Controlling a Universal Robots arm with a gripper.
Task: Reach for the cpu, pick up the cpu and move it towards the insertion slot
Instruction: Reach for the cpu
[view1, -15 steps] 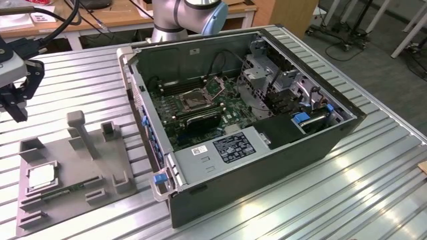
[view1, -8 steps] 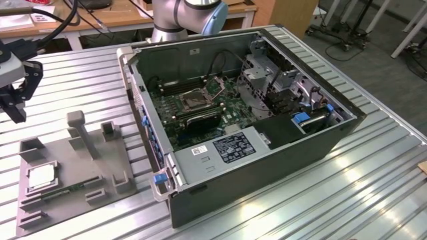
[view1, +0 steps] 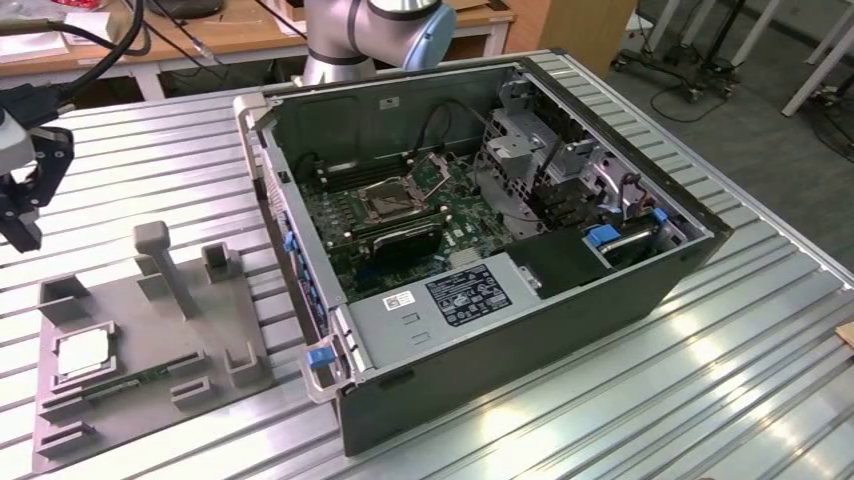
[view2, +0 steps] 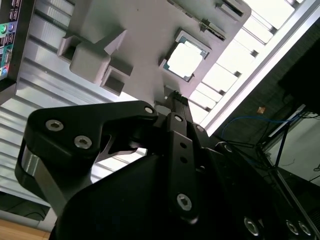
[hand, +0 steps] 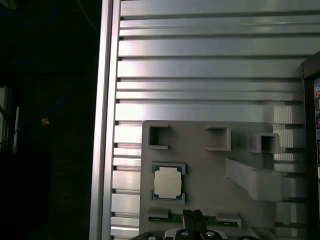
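Note:
The cpu (view1: 83, 352) is a silvery square chip lying flat in a recess of the grey plastic tray (view1: 154, 325), at the exterior view's left. It also appears in both wrist views as the cpu (hand: 167, 183) and the cpu (view2: 186, 56). My gripper (view1: 23, 235) hangs above the table beyond the tray, apart from the chip, its black fingers (hand: 189, 220) shut together with nothing between them. The insertion slot (view1: 394, 197), a silver-framed socket with a dark centre, sits on the green board inside the open computer case (view1: 534, 330).
A thin green memory stick (view1: 127, 383) lies in the tray beside the cpu. Grey posts (view1: 154, 262) rise from the tray. The case walls, drive cage (view1: 534, 160) and cables surround the socket. The ribbed metal table's edge (hand: 106, 125) runs close to the tray.

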